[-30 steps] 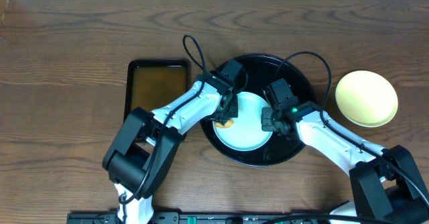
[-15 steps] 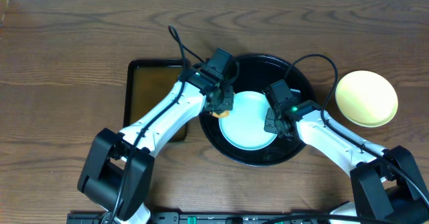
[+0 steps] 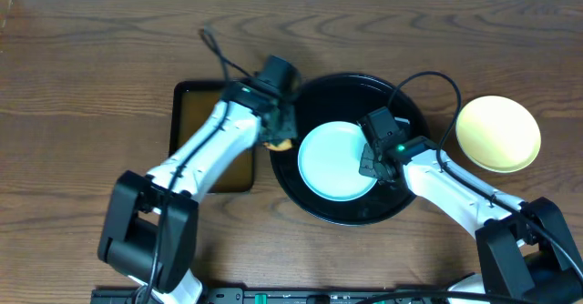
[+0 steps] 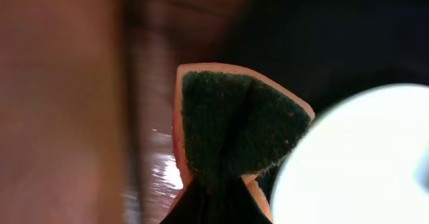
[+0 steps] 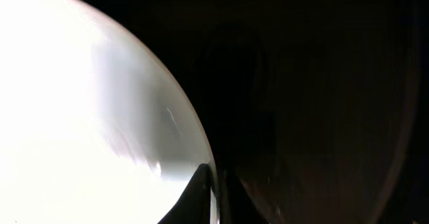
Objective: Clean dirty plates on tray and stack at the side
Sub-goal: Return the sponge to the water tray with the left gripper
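On the large round glossy black tray (image 3: 346, 95), a pale blue-white round plate (image 3: 332, 163) lay near the middle, its right rim pinched in the nearly closed right gripper (image 3: 369, 166). The left gripper (image 3: 280, 138), clamped on a green-faced orange sponge (image 4: 234, 127), hung over the tray's left rim. The plate looked clean, so setting the sponge aside seemed next: carrying it to the brown rectangular tray on the wooden surface (image 3: 91, 49), left.

Wood-grain table (image 3: 91, 58), matt; glossy blk tray (image 3: 342, 95); smooth plate (image 3: 332, 163); sponge (image 4: 234, 123) w/ rough scourer face (dark green).
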Robot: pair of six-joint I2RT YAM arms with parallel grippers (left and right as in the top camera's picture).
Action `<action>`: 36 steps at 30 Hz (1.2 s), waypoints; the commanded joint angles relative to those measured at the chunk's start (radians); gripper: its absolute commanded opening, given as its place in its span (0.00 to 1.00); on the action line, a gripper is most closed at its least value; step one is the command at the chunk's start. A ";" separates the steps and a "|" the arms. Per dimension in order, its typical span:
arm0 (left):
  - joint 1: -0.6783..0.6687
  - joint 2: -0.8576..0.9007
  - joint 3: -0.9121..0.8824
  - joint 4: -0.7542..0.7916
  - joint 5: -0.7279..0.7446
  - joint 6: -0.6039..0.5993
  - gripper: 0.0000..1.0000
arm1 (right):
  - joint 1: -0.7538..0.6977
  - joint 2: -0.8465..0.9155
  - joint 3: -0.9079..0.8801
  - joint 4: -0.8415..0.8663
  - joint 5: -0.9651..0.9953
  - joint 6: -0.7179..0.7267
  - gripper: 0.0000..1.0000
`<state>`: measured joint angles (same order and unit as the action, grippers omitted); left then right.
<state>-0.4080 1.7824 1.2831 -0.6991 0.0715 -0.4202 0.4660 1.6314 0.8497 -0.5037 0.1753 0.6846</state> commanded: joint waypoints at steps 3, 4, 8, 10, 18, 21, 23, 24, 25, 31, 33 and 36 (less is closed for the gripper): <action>0.129 -0.004 -0.006 -0.017 -0.024 0.035 0.08 | -0.014 0.017 -0.009 0.048 0.004 -0.073 0.06; 0.148 -0.004 -0.006 -0.020 -0.023 0.035 0.08 | -0.014 0.024 -0.009 0.048 0.001 -0.073 0.06; 0.200 -0.004 -0.007 -0.029 -0.024 0.034 0.08 | -0.014 0.062 -0.010 0.050 -0.043 -0.082 0.05; 0.217 -0.003 -0.012 -0.022 -0.024 0.035 0.08 | -0.014 0.077 -0.009 0.055 -0.053 -0.099 0.04; 0.246 0.036 -0.025 -0.019 -0.057 0.064 0.08 | -0.014 0.084 -0.009 0.084 -0.053 -0.133 0.01; 0.255 0.063 -0.025 -0.018 -0.057 0.065 0.08 | -0.014 0.084 -0.009 0.075 -0.053 -0.133 0.01; 0.262 0.082 -0.025 -0.018 -0.057 0.064 0.09 | -0.014 0.084 -0.009 0.070 -0.053 -0.133 0.01; 0.266 0.093 -0.026 -0.018 -0.056 0.064 0.08 | -0.014 0.084 -0.009 0.069 -0.053 -0.133 0.01; 0.268 0.103 -0.026 -0.018 -0.053 0.065 0.08 | -0.014 0.084 -0.009 0.069 -0.053 -0.133 0.01; 0.268 0.154 -0.026 0.017 0.101 0.196 0.08 | -0.014 0.084 -0.009 0.069 -0.053 -0.133 0.01; 0.268 0.165 -0.026 0.025 0.156 0.238 0.09 | -0.014 0.084 -0.009 0.069 -0.053 -0.133 0.01; 0.268 0.173 -0.026 0.027 0.117 0.240 0.09 | -0.014 0.084 -0.009 0.069 -0.053 -0.133 0.01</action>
<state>-0.1440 1.9347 1.2652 -0.6720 0.1558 -0.2432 0.4660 1.6730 0.8516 -0.4255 0.1448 0.5644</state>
